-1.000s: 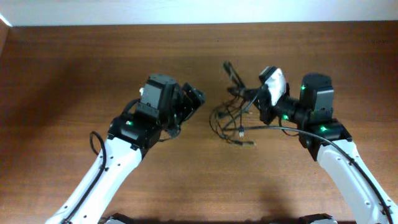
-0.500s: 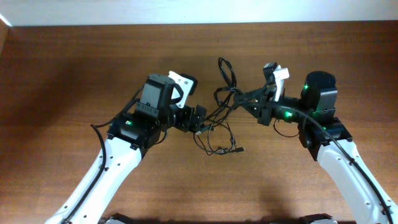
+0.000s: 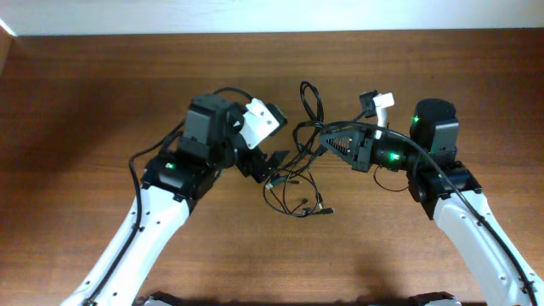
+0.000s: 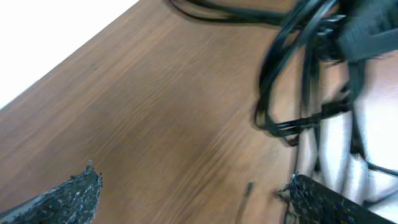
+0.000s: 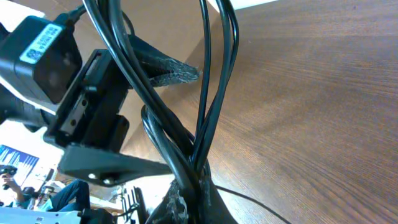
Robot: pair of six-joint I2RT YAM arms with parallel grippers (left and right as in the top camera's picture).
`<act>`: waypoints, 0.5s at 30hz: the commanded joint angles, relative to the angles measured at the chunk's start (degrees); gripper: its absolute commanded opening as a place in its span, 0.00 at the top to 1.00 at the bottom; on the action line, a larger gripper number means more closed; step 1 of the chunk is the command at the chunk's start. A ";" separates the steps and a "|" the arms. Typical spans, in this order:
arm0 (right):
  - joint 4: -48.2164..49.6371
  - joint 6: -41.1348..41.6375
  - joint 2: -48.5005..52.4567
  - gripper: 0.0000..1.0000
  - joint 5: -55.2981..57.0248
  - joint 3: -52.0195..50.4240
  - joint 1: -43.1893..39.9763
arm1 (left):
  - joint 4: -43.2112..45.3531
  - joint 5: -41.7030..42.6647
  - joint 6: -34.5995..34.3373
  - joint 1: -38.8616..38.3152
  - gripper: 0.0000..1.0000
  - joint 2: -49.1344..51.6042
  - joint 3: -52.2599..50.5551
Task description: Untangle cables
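Note:
The cables (image 3: 299,167) are a tangle of thin black cords between the two arms, with a loop (image 3: 311,99) sticking up towards the back and small plugs (image 3: 323,211) lying on the wood at the front. My right gripper (image 3: 328,143) is shut on a bundle of the cords and holds it above the table. In the right wrist view the cords (image 5: 208,93) rise straight out of the closed right gripper (image 5: 191,190). My left gripper (image 3: 269,167) is open at the tangle's left edge. In the left wrist view the left gripper (image 4: 193,177) holds nothing, and the cords (image 4: 292,68) hang beyond it.
The brown wooden table (image 3: 102,93) runs to a white wall at the back. Thicker black wires (image 3: 136,166) loop beside the left arm. The left arm's wrist and camera block (image 5: 68,81) fills the left of the right wrist view, close to the held cords.
The right gripper has lifted the bundle and turned towards the left. The left gripper has turned at the tangle's left edge, and the tangle has shifted slightly left.

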 commanded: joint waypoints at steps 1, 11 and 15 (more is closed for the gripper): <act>0.22 -0.04 -0.02 0.96 -1.66 0.70 0.00 | -0.26 18.82 1.42 6.54 0.01 -0.83 0.17; 6.25 -3.61 -0.02 0.96 -14.71 0.70 0.07 | -0.24 52.30 2.29 16.48 0.01 -0.83 0.17; 6.25 -3.61 -0.02 0.96 -15.04 0.70 0.07 | -0.22 54.49 2.47 16.48 0.01 -0.83 0.17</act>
